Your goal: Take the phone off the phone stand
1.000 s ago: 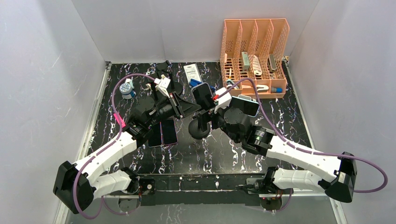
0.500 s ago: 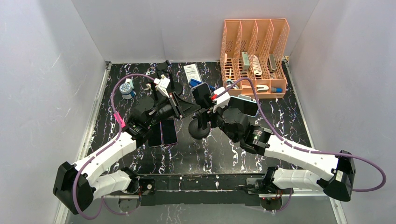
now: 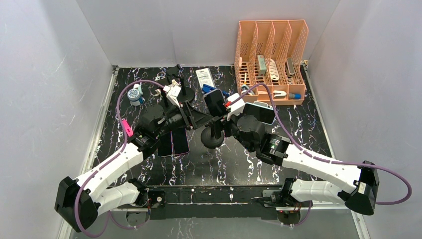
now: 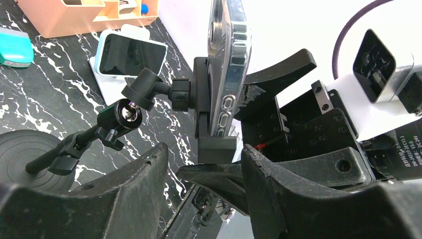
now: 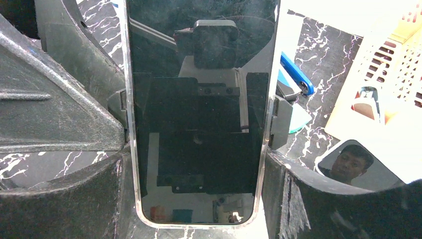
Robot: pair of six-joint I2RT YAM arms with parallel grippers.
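The left arm (image 3: 119,159) still holds its forearm rightward across the middle of the worktop. The right arm (image 3: 318,164) has barely shifted, so both wrists now crowd the phone stand (image 3: 212,139), whose round base sits about mid-worktop, a little toward the near edge. The left gripper (image 3: 199,118) is just beside the stand's head with its fingers about half open. From its own camera they straddle the lower end of the cradle (image 4: 214,149), apparently without touching it. The right gripper (image 3: 220,122) flanks the phone (image 3: 215,101) along both long edges, but I cannot tell whether its fingers (image 5: 59,109) are actually pressing. The phone stands upright in the cradle, with the side clamps (image 5: 279,122) hugging it. I reckon the left has come in to steady the stand so the right can pull the phone free. Nothing is out yet.
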